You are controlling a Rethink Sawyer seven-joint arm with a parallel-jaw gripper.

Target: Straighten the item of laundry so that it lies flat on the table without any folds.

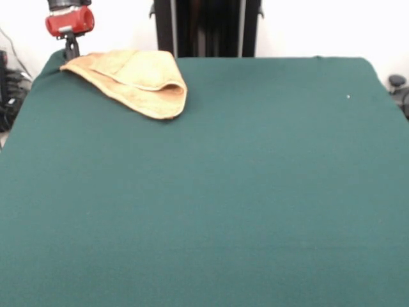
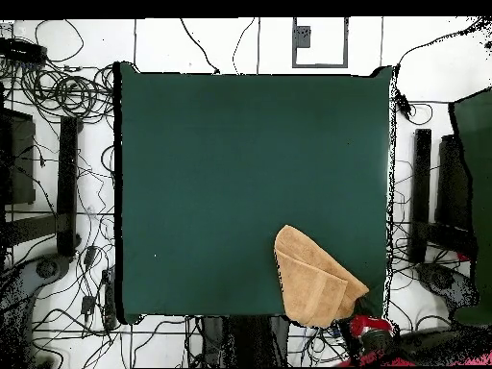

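The item of laundry (image 1: 137,82) is an orange-tan towel lying folded over itself near one far corner of the green table (image 1: 255,192). Its upper layer overlaps the lower one and leaves a rounded folded edge toward the table's middle. My gripper (image 1: 71,54), with its red body above it, stands at the towel's pointed corner by the table's edge; it seems to touch the cloth there. In the overhead view the towel (image 2: 312,274) lies at the table's (image 2: 211,173) lower right, with the gripper (image 2: 358,313) just off its corner.
Cables and dark equipment (image 2: 67,173) lie on the floor around the table. A black upright column (image 1: 206,29) stands behind the table's far edge. The table's edge runs close beside the towel.
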